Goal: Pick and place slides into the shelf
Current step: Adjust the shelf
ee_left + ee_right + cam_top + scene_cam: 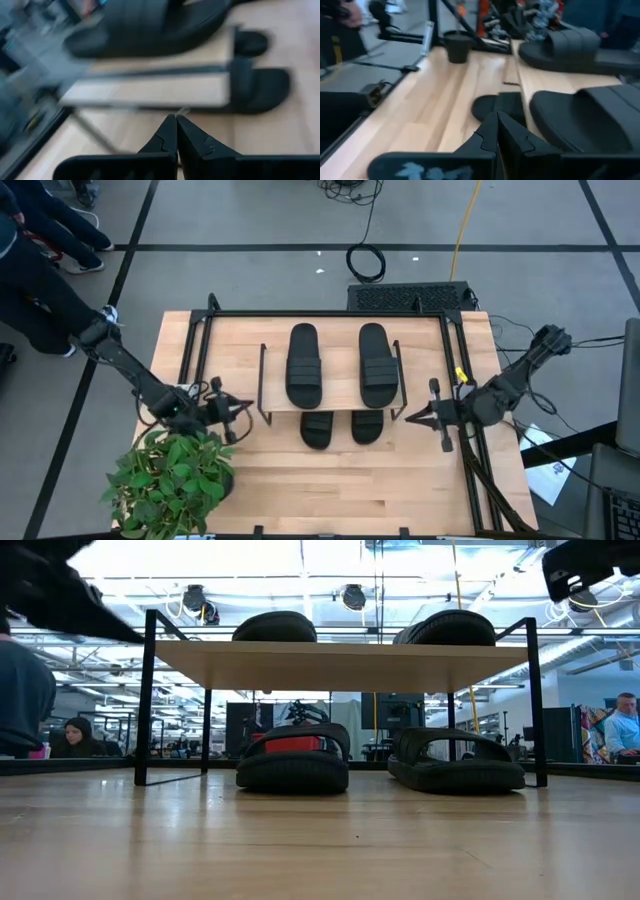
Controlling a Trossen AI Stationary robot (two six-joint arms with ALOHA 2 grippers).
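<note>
High view shows the task looking complete: two slides (302, 363) lie on the shelf (270, 395) top board and two (317, 427) sit beneath it on the counter (330, 480); left tool (243, 407) and right tool (410, 417) flank the shelf, each pressed together, holding nothing.

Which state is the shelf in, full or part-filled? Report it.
Full. Two slides lie on the shelf's wooden top board, two more sit under it on the table; both grippers are shut and empty.
</note>
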